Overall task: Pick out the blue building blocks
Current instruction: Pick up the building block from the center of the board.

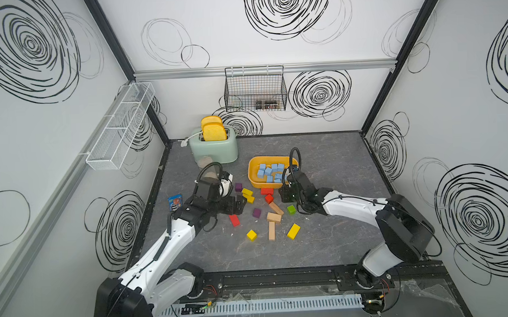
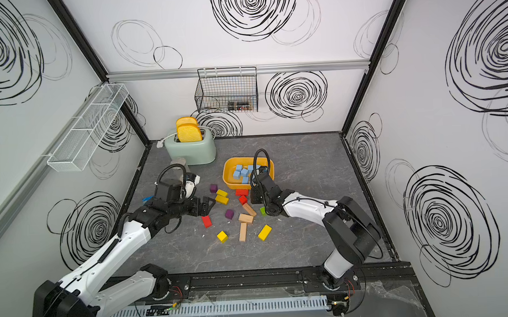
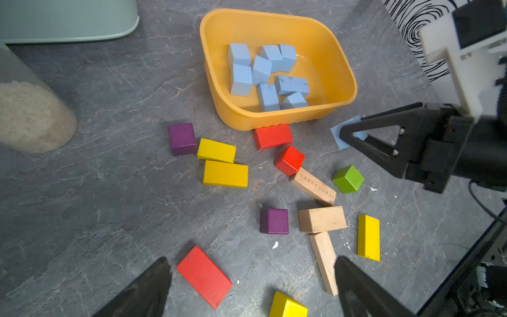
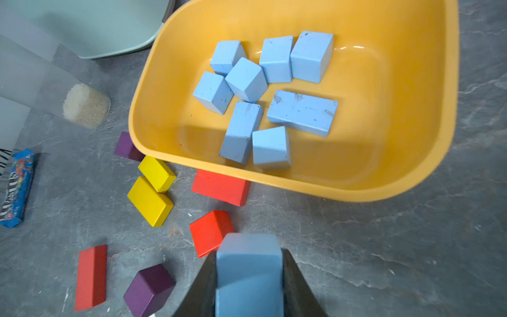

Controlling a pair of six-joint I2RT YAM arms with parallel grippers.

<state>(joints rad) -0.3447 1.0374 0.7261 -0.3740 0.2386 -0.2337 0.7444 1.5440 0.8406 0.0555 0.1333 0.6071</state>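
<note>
Right wrist — blue block pinched in fingers, packet lettering unreadable

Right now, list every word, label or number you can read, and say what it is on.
No text is legible.
Plain wooden block: stamped row of characters, too small to read.
Blue packet: coloured print, too blurred to read.
Dark items in the wire basket: too small to tell.
</note>
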